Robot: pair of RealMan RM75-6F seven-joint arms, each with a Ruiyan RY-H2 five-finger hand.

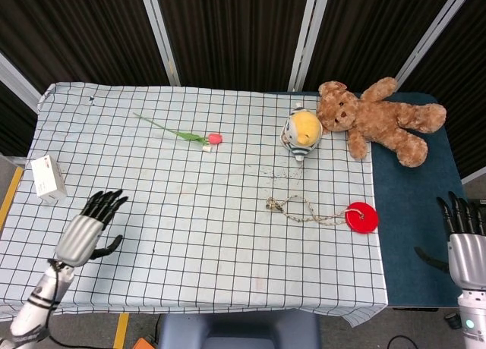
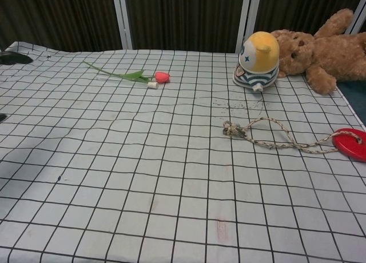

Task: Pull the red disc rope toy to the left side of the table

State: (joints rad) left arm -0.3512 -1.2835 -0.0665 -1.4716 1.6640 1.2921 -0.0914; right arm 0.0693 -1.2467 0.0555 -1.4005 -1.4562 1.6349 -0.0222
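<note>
The red disc (image 1: pixel 361 216) lies flat near the right edge of the checked cloth, also seen at the right border of the chest view as the red disc (image 2: pixel 350 143). Its beige rope (image 1: pixel 304 210) trails left and ends in a knotted loop (image 2: pixel 233 129). My left hand (image 1: pixel 87 228) hovers over the cloth's left part, fingers spread and holding nothing, far from the rope. My right hand (image 1: pixel 467 239) stays at the table's right edge over the blue surface, fingers apart and empty.
A brown teddy bear (image 1: pixel 377 117) and a yellow striped round toy (image 1: pixel 302 131) lie at the back right. An artificial tulip (image 1: pixel 182 133) lies at the back middle. A white box (image 1: pixel 47 177) sits at the left edge. The checked cloth (image 1: pixel 190 212) covers most of the table.
</note>
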